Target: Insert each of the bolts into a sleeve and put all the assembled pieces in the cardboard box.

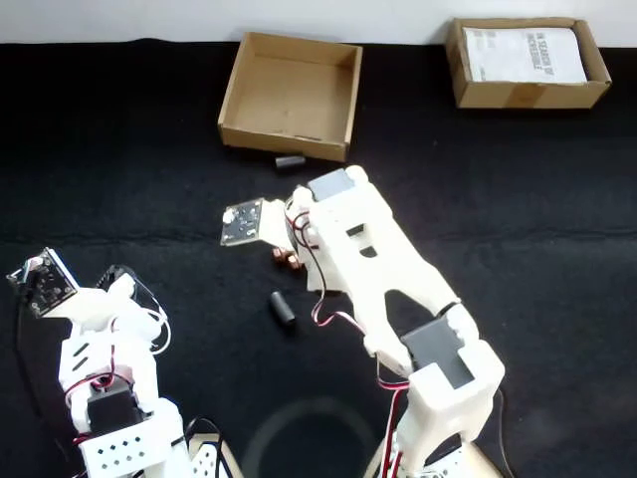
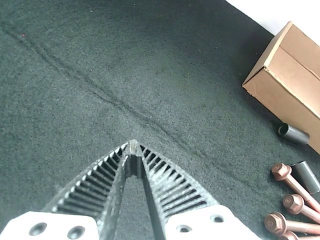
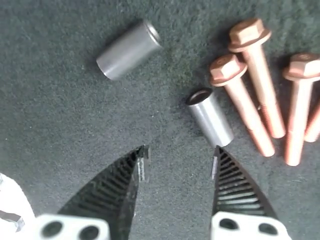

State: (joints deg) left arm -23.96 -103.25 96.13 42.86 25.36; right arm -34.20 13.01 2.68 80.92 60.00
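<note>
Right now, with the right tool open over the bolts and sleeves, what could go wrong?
1. The nearest sleeve lies almost against a bolt, off to one side of the right tool; closing there could nudge it or catch the bolt too.
2. The sleeves lie on their sides, so a push may roll them.
3. Another sleeve lies close to the cardboard box wall, leaving little room to grip.

Black felt tabletop (image 1: 537,249), faint crease (image 1: 149,238) running left to right across middle. White strip (image 1: 119,20) along far edge, wall or bare surface, cannot tell. Light even, shadows soft.
</note>
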